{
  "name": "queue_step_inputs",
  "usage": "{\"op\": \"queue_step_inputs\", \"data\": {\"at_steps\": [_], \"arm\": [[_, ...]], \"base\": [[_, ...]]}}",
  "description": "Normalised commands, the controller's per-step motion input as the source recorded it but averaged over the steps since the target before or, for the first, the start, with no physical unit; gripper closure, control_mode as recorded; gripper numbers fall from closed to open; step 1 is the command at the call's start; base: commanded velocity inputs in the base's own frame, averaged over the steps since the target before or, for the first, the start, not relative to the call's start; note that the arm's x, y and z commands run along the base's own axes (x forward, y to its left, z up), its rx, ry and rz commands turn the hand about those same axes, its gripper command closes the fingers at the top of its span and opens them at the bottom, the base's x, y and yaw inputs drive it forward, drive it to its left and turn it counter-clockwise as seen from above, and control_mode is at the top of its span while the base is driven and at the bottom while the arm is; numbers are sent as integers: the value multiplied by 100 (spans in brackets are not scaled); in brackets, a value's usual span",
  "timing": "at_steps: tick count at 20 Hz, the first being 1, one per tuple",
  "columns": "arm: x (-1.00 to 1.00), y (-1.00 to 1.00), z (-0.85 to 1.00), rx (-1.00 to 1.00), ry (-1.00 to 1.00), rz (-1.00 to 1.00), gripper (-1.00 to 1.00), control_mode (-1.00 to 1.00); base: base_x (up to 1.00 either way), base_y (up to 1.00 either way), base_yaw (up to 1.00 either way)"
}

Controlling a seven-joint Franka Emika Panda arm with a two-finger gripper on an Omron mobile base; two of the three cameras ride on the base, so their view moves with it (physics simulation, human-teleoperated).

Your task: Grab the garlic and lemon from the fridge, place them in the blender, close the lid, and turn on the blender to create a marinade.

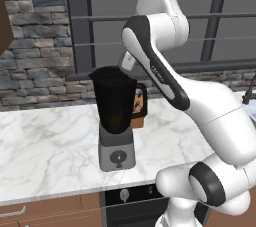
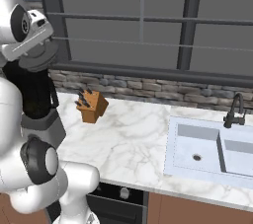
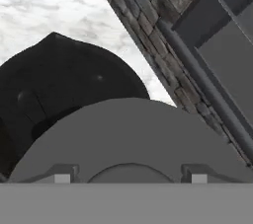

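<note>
With the two-finger claw (image 2: 37, 60) clamped on the flat dark grey round lid (image 3: 129, 139), misalignment over the dark translucent blender jar (image 1: 116, 102) could seat it crooked.

blender (image 1: 116, 121) on counter (image 1: 45, 146), knife block (image 2: 91, 105) behind it, sink (image 2: 212, 151) further right

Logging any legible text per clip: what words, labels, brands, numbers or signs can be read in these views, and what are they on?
None can be read.
The blender base bears a round front knob with a small mark, no lettering.
The lid, held at the hand, is plain grey.
The knife block, sink and oven panel show no text.
</note>
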Motion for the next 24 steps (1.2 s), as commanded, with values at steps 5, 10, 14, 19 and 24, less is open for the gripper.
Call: {"op": "queue_step_inputs", "data": {"at_steps": [5,10,14,19,24], "arm": [[0,17,2,-11,0,22,100,-100],[5,33,0,-4,6,24,100,-100],[2,50,0,-2,12,27,100,-100],[0,39,-6,0,13,15,100,-100],[0,3,-29,1,5,3,100,-100]], "base": [[0,0,0],[0,0,0],[0,0,0],[0,0,0],[0,0,0]]}}
